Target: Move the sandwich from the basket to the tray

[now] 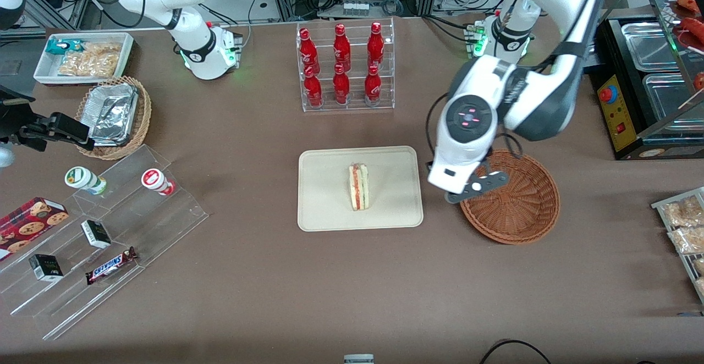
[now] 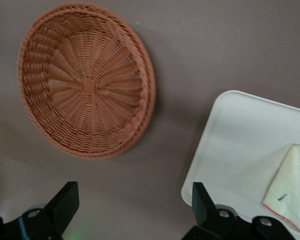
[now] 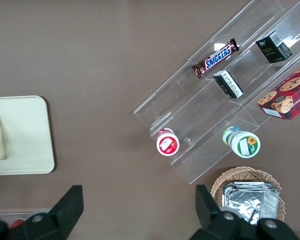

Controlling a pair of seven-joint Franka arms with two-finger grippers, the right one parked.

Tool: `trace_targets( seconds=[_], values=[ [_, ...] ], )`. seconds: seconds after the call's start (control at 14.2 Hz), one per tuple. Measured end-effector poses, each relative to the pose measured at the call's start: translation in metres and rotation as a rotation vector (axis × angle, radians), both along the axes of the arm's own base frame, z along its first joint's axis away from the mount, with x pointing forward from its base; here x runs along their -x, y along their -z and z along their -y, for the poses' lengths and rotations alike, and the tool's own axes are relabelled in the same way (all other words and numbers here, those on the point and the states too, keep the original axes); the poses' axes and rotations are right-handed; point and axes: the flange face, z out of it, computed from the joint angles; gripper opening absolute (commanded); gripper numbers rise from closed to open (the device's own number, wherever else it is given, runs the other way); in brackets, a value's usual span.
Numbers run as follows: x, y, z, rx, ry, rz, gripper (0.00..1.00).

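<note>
Sandwich already down on the tray, near its middle, standing on edge with long axis running from nearer the front camera to farther from it. Gripper up in the air between tray and basket, just off the tray's edge on the working arm's end, over bare table; fingers spread wide with nothing between them. Sandwich lying toward the parked arm's end from the gripper, basket toward the working arm's end, nothing in it. Judged from that: placement done, nothing left but to pull clear, away from the tray so the wedge is not knocked over. Sandwich a pale, soft-looking bread wedge, red, orange and green bands along its upturned edge, the flat triangular face showing in the left wrist view. Tray smooth, matte cream-beige, rounded corners, low rim. Basket round and shallow, reddish-brown wicker, ribs fanning out from a small square knot at the centre, braided rim.
</note>
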Motion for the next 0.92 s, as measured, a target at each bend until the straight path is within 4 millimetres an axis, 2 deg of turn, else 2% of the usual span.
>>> trace_targets(
  seconds=[0.21,0.42,0.77,0.92],
  values=[
    [-0.005,-0.018,-0.048,0.038,0.011,-0.009,1.00],
    [-0.002,-0.034,-0.087,0.065,0.025,-0.013,1.00],
    [0.021,-0.061,-0.157,0.153,0.150,-0.033,1.00],
    [0.035,-0.072,-0.168,0.163,0.233,-0.053,1.00]
  ],
)
